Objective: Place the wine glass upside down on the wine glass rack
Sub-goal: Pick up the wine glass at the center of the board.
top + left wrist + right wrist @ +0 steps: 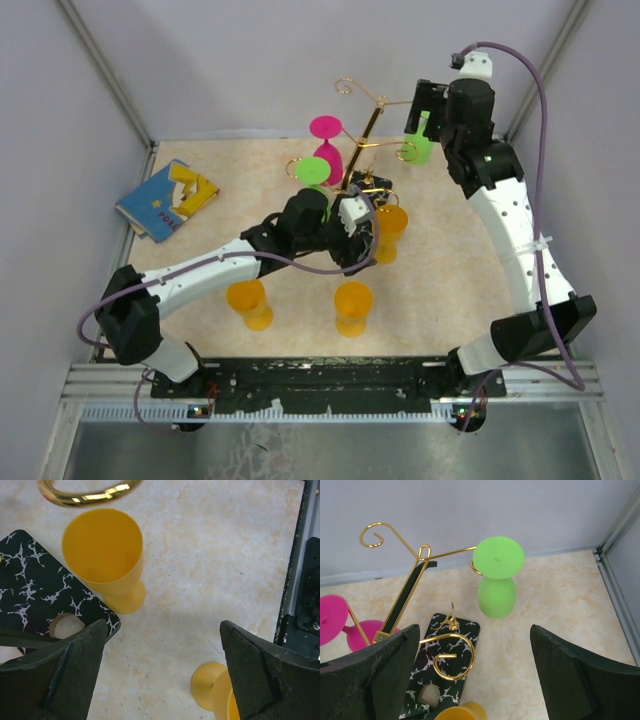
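The wine glass rack [368, 125] is a gold wire stand on a black marbled base [451, 630]. A green wine glass [496, 594] hangs upside down from one arm, just beyond my right gripper [475, 675], which is open and holds nothing. A pink glass [326, 140] and another green one [314, 172] hang on the left side. My left gripper [162, 675] is open and empty above the table beside the base [30, 590]. An upright orange wine glass [102, 545] stands ahead of it. Another orange glass [212, 686] is by its right finger.
Two orange glasses [250, 303] [353, 305] stand near the front, and a third one [390, 230] stands beside the rack. A blue and yellow book [165, 198] lies at the left edge. A free gold spiral [452, 657] juts out low. White walls enclose the table.
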Available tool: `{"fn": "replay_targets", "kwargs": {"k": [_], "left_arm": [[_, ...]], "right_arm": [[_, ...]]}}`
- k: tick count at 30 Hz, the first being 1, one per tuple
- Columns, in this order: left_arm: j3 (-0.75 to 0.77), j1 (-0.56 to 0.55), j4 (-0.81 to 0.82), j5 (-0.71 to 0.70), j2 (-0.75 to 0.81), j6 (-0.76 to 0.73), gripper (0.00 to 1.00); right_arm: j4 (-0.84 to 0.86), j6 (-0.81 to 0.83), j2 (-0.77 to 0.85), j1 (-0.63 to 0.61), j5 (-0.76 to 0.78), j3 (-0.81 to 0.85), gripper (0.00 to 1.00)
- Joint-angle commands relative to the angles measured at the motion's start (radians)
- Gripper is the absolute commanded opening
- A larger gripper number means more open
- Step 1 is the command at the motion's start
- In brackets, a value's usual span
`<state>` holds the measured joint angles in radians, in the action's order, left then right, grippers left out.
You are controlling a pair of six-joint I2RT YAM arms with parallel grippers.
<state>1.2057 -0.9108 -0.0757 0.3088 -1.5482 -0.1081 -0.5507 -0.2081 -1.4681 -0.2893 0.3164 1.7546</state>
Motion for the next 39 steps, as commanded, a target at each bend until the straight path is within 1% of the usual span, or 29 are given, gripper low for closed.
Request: {"fn": "replay_targets", "kwargs": {"k": [1, 6, 13, 22, 33, 39], "left_arm": [[-0.104, -0.034, 0.185, -0.056, 0.034, -0.090, 0.99], [-0.186, -0.059, 0.327, -0.064, 0.032, -0.219, 0.99], [-0.193, -0.077, 0.420, -0.090, -0.012, -0.370, 0.99], [-0.120, -0.084, 0.385, -0.034, -0.090, -0.482, 0.99], [-0.059, -0.088, 0.375, -0.054, -0.142, -0.595, 0.99], [-0.010, -0.088, 0.296, -0.046, -0.185, -0.642, 0.98]], "right_arm": [[0.066, 0.030, 0.052, 0.009, 0.036, -0.018, 0.91], [0.078, 0.055, 0.074, 0.012, 0.049, -0.046, 0.91], [0.080, 0.069, 0.091, 0.032, 0.038, -0.060, 0.91], [0.090, 0.073, 0.108, 0.063, 0.020, -0.075, 0.91], [0.095, 0.074, 0.120, 0.084, 0.009, -0.090, 0.91], [0.097, 0.068, 0.121, 0.090, 0.001, -0.090, 0.91]]}}
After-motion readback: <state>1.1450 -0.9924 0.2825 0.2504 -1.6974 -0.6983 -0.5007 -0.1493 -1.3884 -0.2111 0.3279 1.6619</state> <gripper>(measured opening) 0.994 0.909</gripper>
